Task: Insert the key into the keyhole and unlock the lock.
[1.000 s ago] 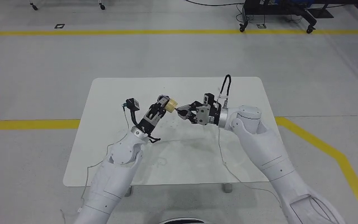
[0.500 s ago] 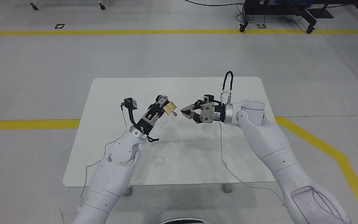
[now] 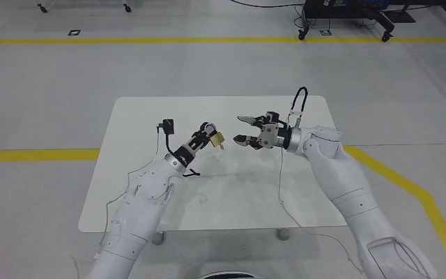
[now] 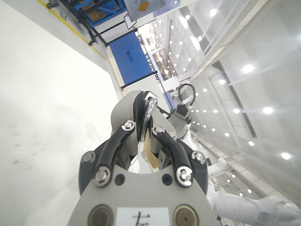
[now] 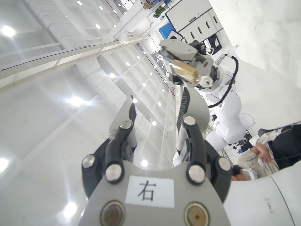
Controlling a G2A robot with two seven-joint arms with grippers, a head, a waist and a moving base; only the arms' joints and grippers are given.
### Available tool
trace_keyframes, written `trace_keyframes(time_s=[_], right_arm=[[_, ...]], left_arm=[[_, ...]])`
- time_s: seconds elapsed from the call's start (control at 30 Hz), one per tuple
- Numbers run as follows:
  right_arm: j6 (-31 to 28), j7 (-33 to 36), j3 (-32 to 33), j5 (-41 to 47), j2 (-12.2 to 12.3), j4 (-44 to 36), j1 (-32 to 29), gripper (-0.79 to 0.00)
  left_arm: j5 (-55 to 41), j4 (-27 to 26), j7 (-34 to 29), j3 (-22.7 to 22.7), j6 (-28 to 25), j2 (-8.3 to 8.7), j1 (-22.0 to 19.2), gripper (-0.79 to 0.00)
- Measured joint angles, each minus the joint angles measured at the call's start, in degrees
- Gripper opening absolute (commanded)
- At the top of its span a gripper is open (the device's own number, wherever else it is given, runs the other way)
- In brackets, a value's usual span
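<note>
**Key seated in lock; right gripper open beside it**

The right gripper (image 3: pixel 240 130) is spread wide and holds nothing. It hangs near the left gripper (image 3: pixel 207 133) but does not touch it. The left gripper is clamped on the brass lock (image 3: pixel 217 139). The key (image 5: pixel 204 81) sits in the keyhole, its head sticking out of the lock's free end. Both grippers are held in the air above the middle of the white table (image 3: pixel 132 139).
</note>
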Motion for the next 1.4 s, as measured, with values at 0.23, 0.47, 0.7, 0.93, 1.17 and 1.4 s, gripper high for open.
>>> trace_keyframes(time_s=[0.23, 0.47, 0.7, 0.93, 1.17, 1.4], right_arm=[[-0.3, -0.5, 0.6, 0.2, 0.1, -0.3, -0.4, 0.000], [-0.3, -0.5, 0.6, 0.2, 0.1, -0.3, -0.4, 0.000], [-0.3, -0.5, 0.6, 0.2, 0.1, -0.3, -0.4, 0.000], [-0.3, -0.5, 0.6, 0.2, 0.1, -0.3, -0.4, 0.000], [-0.3, -0.5, 0.6, 0.2, 0.1, -0.3, -0.4, 0.000], [-0.3, -0.5, 0.6, 0.2, 0.1, -0.3, -0.4, 0.000]], left_arm=[[13.4, -2.7, 1.5, 1.8, 17.4, 0.22, -0.7, -0.785], [22.3, -1.8, 2.7, 5.8, 31.9, -0.33, -2.5, -0.563], [28.7, -0.8, 3.3, 9.2, 40.7, -1.04, -4.3, -0.508], [29.4, -1.1, 1.5, 9.8, 40.3, -1.21, -4.2, -0.222], [22.2, -4.8, -2.5, 4.4, 33.6, -0.41, -1.7, 0.000], [16.3, -8.8, -6.5, -2.8, 28.8, 0.92, 2.1, 0.000]])
